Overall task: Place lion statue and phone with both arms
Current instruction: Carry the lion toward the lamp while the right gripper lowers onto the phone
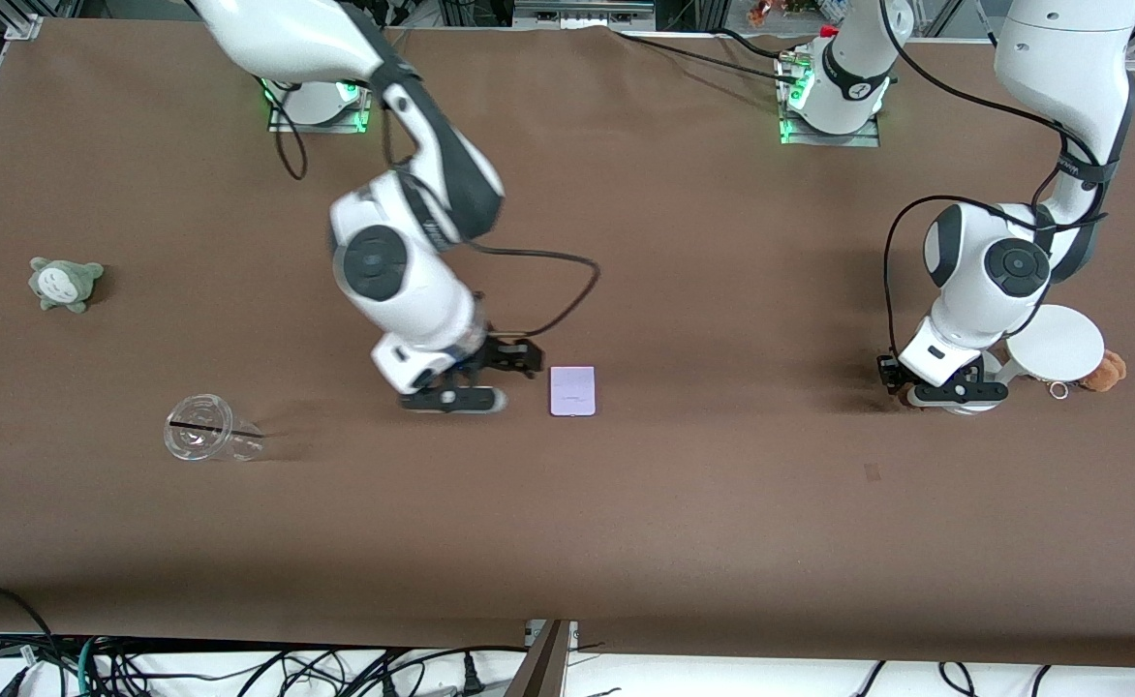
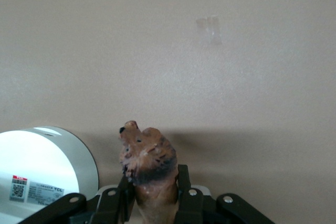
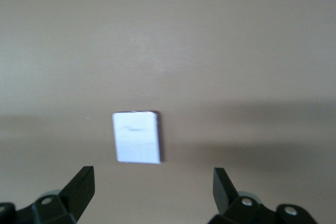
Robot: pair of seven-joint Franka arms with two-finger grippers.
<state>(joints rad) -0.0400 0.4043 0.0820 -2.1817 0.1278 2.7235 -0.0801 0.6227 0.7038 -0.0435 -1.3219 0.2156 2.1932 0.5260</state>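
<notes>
The lion statue [image 2: 149,161], reddish-brown with a darker mane, sticks out head-first from between the fingers of my left gripper [image 2: 154,179], which is shut on its body. In the front view, that left gripper [image 1: 899,385] sits low at the table beside the white round stand, toward the left arm's end. The phone [image 1: 572,390], a flat pale lavender rectangle, lies face up near the table's middle. My right gripper [image 1: 519,360] hangs high just beside it, open with nothing between its fingers. In the right wrist view, the phone [image 3: 136,137] lies ahead of the right gripper [image 3: 152,182].
A white round stand [image 1: 1055,344] with a label stands by the left gripper, and an orange-brown plush [image 1: 1105,371] with a keyring lies against it. A clear plastic cup [image 1: 204,440] lies on its side, and a grey-green plush [image 1: 66,283] sits toward the right arm's end.
</notes>
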